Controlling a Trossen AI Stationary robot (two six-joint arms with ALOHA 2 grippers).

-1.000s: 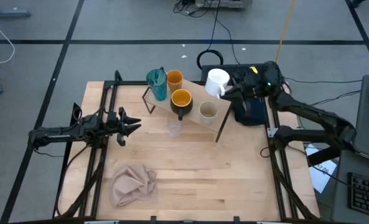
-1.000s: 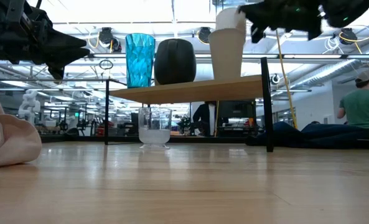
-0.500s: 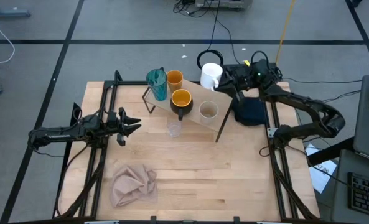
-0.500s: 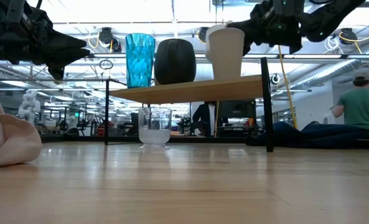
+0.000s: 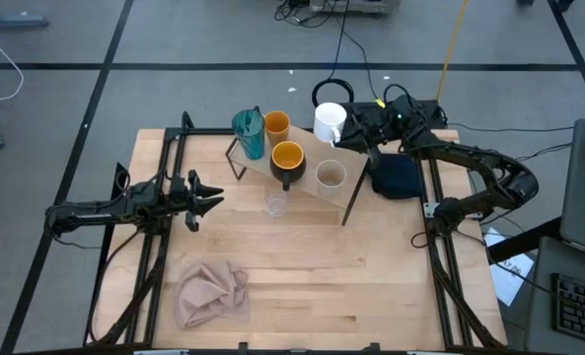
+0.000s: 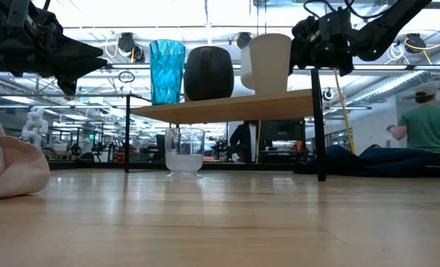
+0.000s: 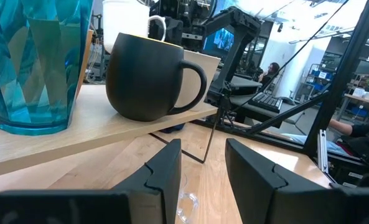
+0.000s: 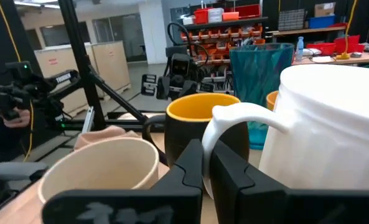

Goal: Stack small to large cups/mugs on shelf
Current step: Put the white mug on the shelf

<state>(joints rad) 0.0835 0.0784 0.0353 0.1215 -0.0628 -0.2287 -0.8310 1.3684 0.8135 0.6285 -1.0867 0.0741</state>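
The shelf (image 5: 312, 179) carries the teal tumbler (image 5: 249, 133), the orange cup (image 5: 277, 125), the black mug with orange inside (image 5: 287, 158) and the beige cup (image 5: 329, 176). The clear glass (image 5: 276, 203) stands on the table beside the shelf's near edge. My right gripper (image 5: 353, 134) is shut on the white mug (image 5: 329, 122), by the shelf's far right end. In the low view the white mug (image 6: 245, 65) shows behind the beige cup (image 6: 271, 63). My left gripper (image 5: 213, 198) waits open at the table's left, level, facing the shelf. My right gripper pinches the white mug's loop handle (image 8: 216, 134) between its two fingers (image 8: 193, 163). The fingers come level from the table's right side. The mug stays upright, its mouth up, lifted clear of the table at about the height of the cups on the shelf.
A pink cloth (image 5: 211, 294) lies crumpled near the table's front left. A navy cloth (image 5: 396, 176) lies at the right edge beside the shelf's leg (image 5: 349, 209). A person (image 6: 431, 126) sits in the room beyond the table.
My right gripper has carried the white mug toward the table's left and a little down, from above the beige cup's rim to level with it. The mug has stayed upright. The cups on the shelf have not moved.
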